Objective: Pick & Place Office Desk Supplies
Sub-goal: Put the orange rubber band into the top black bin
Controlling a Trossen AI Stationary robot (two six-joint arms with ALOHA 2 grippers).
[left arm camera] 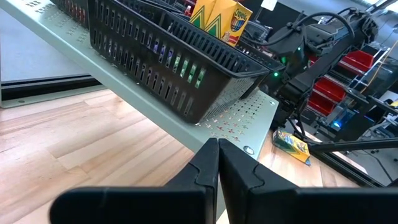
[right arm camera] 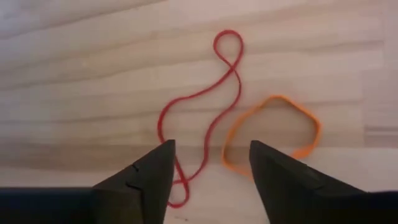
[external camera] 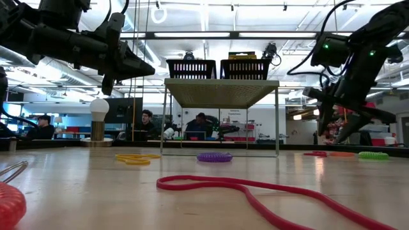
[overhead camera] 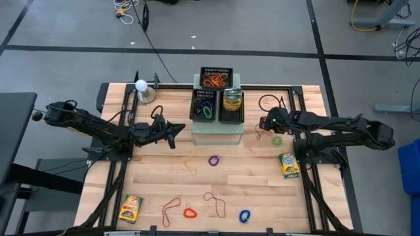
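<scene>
My right gripper (right arm camera: 211,168) hangs open and points steeply down just above a twisted red rubber band (right arm camera: 205,106) and an orange rubber band (right arm camera: 273,134) that lie flat on the wooden table, right of the pale-green box (overhead camera: 216,134); it touches neither. A green loop (overhead camera: 277,140) and a crayon box (overhead camera: 289,164) lie near it. My left gripper (left arm camera: 217,165) is shut and empty, level in the air left of the box (overhead camera: 174,134). Black mesh trays (overhead camera: 216,80) on the box hold rubber bands, loops and a crayon box (overhead camera: 231,99).
On the near half of the table lie a purple loop (overhead camera: 214,159), pale yellow bands (overhead camera: 190,164), red-brown bands (overhead camera: 172,208), a red loop (overhead camera: 189,212), a blue loop (overhead camera: 244,216) and another crayon box (overhead camera: 130,208). A white bulb on a stand (overhead camera: 141,86) stands far left.
</scene>
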